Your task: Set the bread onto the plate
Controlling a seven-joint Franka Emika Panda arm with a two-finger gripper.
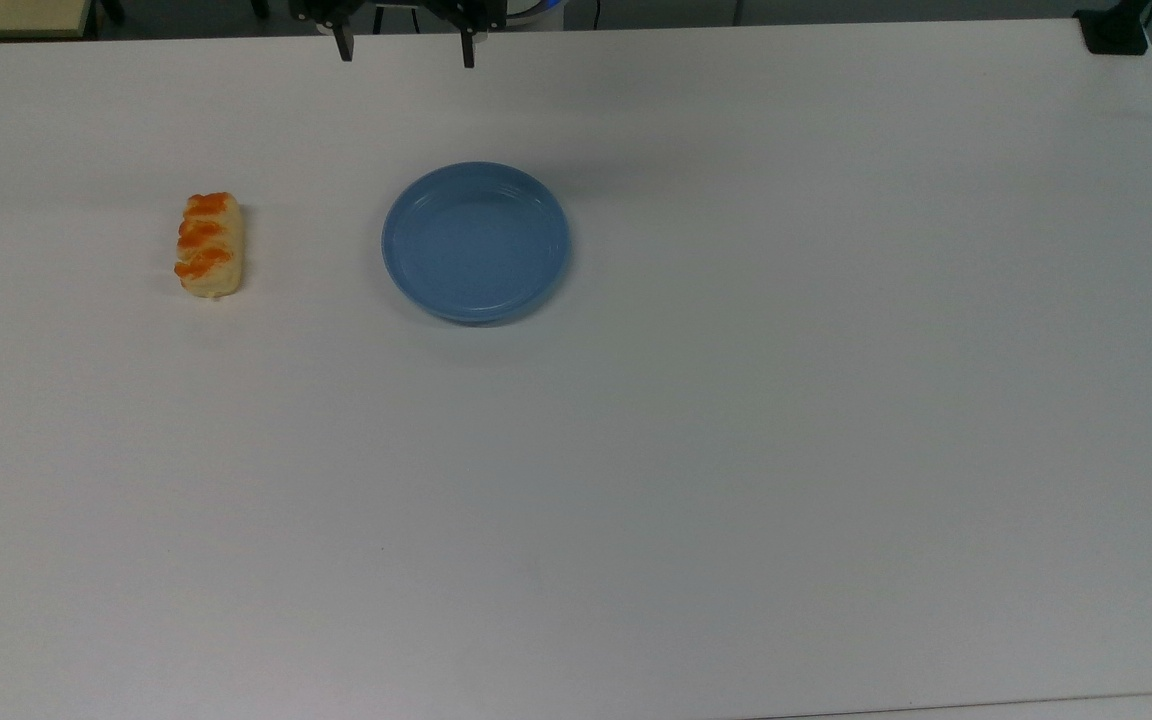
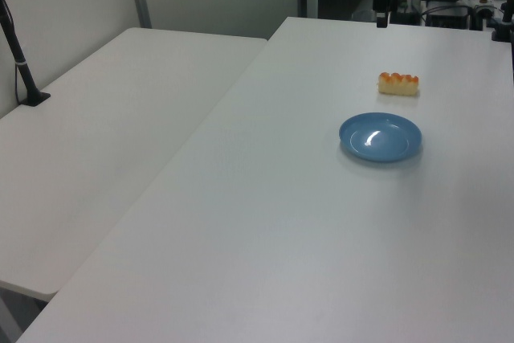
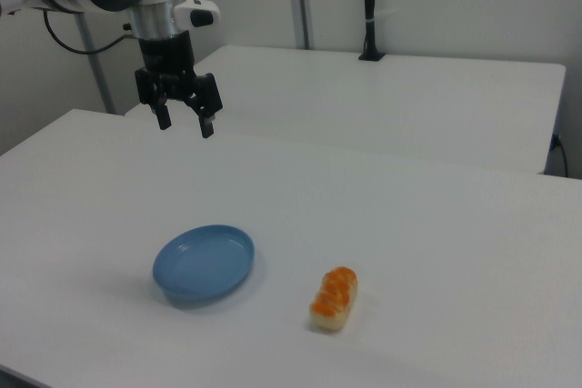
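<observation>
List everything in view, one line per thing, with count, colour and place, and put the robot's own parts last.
bread: one, pale yellow with orange-brown glaze, lying on the table, apart from the plate, toward the top view's left of it.
plate: one, blue, on the table with nothing on it.
table: one, white, carrying the bread and the plate.
second table: one, white, alongside at the left view's left.
black post: one, standing on the second table.
tool: one, black, open, hanging above the table behind the plate in the right view, holding nothing.

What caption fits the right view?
Open pincer hangs above the table, bread lying beside the blue plate.
</observation>
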